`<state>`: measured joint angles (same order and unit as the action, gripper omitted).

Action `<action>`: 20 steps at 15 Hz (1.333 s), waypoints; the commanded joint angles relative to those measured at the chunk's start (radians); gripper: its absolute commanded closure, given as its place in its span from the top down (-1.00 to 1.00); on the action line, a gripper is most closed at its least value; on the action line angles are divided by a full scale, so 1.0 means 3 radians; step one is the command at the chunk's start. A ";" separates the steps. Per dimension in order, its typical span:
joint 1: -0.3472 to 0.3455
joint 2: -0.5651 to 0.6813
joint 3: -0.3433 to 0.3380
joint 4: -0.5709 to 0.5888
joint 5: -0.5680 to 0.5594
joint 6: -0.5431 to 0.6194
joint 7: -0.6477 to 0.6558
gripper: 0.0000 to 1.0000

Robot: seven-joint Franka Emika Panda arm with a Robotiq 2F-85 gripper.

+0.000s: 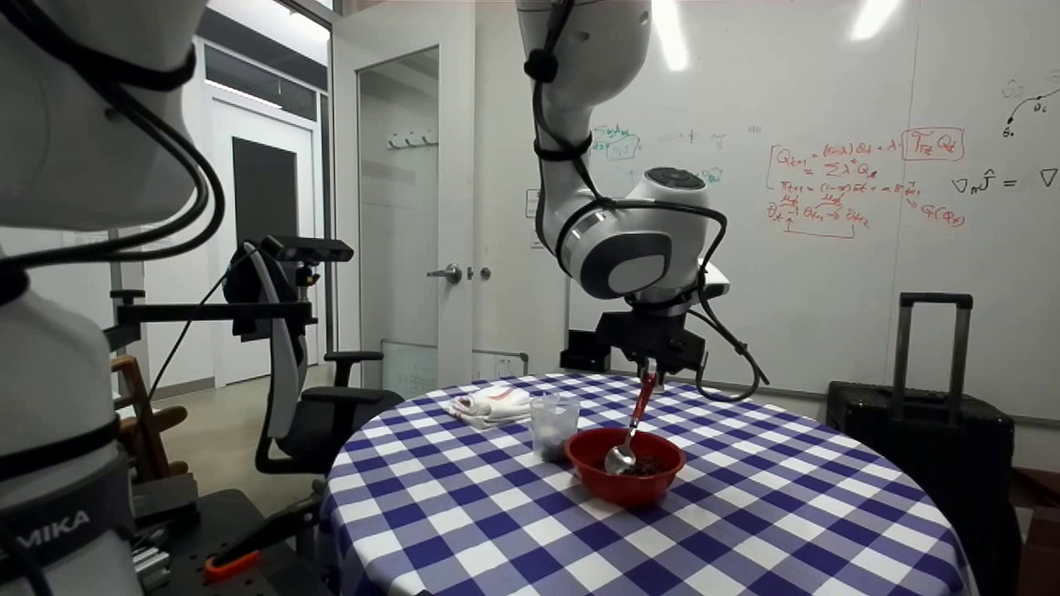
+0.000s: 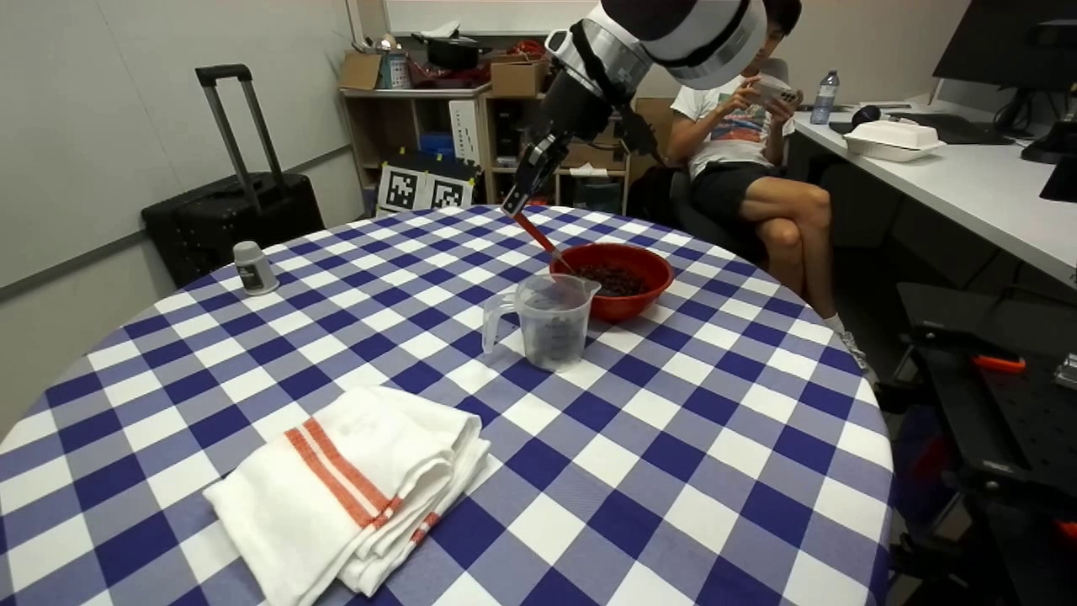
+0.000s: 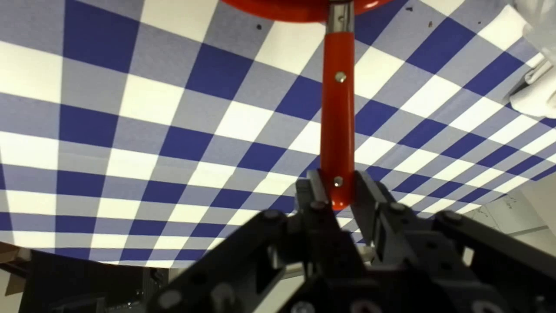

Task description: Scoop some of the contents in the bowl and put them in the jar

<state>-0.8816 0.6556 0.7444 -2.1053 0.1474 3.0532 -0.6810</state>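
Bowl [image 2: 627,308], round, shallow and glossy red, is seen in both exterior views on a round desk [image 2: 698,454] draped with a blue-and-white checked cloth [image 2: 362,328]. Dark, crumbly contents [image 2: 618,279] are held inside it. A red-handled metal spoon [image 1: 639,407] is tilted over its rim, with the shiny head placed inside the bowl; whether anything is carried on the head cannot be told. The handle's end is pinched from both sides by the black two-fingered tool [image 3: 337,187], which is borne by a white jointed arm [image 1: 570,116] with black cables. Just beside the bowl, a clear plastic measuring jug [image 2: 555,328] with a handle and a spout is stood upright. In the wrist view, small dark crumbs [image 3: 259,27] are seen scattered on the cloth near the bowl. Farther out on the desk, a folded white fabric towel [image 2: 345,484] with orange-red stripes is laid, and well apart, near the edge, a small whitish container [image 2: 255,271] with a dark label is placed. Beyond the desk, in an exterior view, a black suitcase [image 2: 223,225] with a raised handle and a seated person [image 2: 728,135] in a printed white T-shirt are seen.
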 commanded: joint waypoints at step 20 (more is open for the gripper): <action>0.1505 -0.0453 -0.1466 0.0121 -0.0833 -0.0077 0.0378 -0.90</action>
<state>-0.5164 0.5498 0.3783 -2.0797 -0.0714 3.0538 -0.6008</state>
